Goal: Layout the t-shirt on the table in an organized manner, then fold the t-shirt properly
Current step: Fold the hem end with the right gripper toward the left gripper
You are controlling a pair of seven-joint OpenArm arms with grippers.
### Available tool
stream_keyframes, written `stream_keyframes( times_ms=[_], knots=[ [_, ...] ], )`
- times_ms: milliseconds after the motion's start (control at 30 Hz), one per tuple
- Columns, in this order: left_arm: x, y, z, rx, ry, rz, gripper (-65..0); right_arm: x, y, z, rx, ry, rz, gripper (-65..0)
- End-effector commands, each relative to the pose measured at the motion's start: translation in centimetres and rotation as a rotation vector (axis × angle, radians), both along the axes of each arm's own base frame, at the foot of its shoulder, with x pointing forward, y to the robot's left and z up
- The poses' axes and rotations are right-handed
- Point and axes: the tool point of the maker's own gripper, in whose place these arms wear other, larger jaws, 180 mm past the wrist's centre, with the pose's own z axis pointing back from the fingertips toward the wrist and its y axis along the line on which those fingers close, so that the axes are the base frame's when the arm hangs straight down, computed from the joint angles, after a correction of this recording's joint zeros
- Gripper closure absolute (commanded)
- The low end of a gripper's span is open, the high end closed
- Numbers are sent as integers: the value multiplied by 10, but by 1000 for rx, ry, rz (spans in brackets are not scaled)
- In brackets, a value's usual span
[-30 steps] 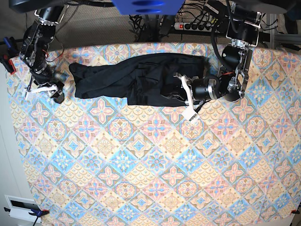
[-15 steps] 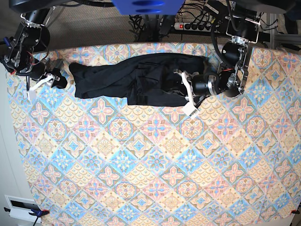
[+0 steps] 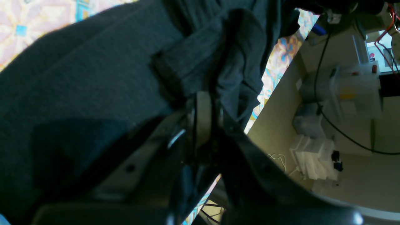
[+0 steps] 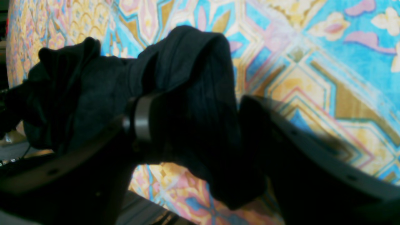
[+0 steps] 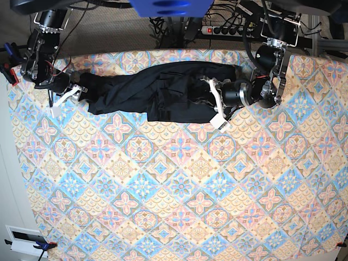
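The black t-shirt (image 5: 147,92) lies stretched in a rumpled band across the far part of the patterned table (image 5: 179,190). At the shirt's right end my left gripper (image 5: 202,100) is raised above the cloth. In the left wrist view its jaws (image 3: 204,106) are shut empty above the t-shirt (image 3: 93,78). My right gripper (image 5: 76,89) is at the shirt's left end. In the right wrist view that gripper (image 4: 200,125) stands open, the sleeve end (image 4: 187,87) lying between its wide-apart fingers (image 4: 139,122) over the table (image 4: 312,47).
A power strip (image 5: 225,30) and cables lie on the floor beyond the table's far edge. White boxes (image 3: 315,156) stand on the floor off the table's side. A small white unit (image 5: 24,239) sits at the near left corner.
My right gripper has moved from the table's left edge in to the sleeve end and now straddles it. My left gripper, still shut above the cloth, has shifted slightly toward the far edge.
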Motion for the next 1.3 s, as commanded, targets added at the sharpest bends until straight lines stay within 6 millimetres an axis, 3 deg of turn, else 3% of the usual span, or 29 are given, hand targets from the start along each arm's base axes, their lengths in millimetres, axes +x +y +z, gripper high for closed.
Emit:
stream_keyframes(
  times_ms=[0, 400, 467, 667, 767, 933, 1100, 1200, 1267],
  knots=[
    [8, -1, 11, -25, -36, 8, -8, 0, -2, 3, -14, 2, 14, -357],
    [8, -1, 11, -25, -36, 8, -8, 0, 0, 2, -9, 4, 19, -345],
    [8, -1, 11, -25, -36, 8, -8, 0, 1, 3, -3, 2, 19, -290],
    [8, -1, 11, -25, -36, 7, -7, -3, 9, -3, 130, 16, -31, -13],
    [8, 0, 10, -21, -35, 6, -7, -3, 11, 0, 137, 9, -29, -6],
    [8, 7, 9, -4, -37, 7, -6, 15, 19, 40, 74, -125, 42, 0],
    [9, 7, 9, -2, -38, 7, -6, 16, 37, 84, 0, -261, 134, 0],
    [9, 7, 9, -2, -38, 7, -6, 15, 66, 106, -14, -331, 232, 0],
    [10, 9, 9, 4, -41, 7, -6, 12, 86, 110, 0, -346, 295, 0]
  ],
)
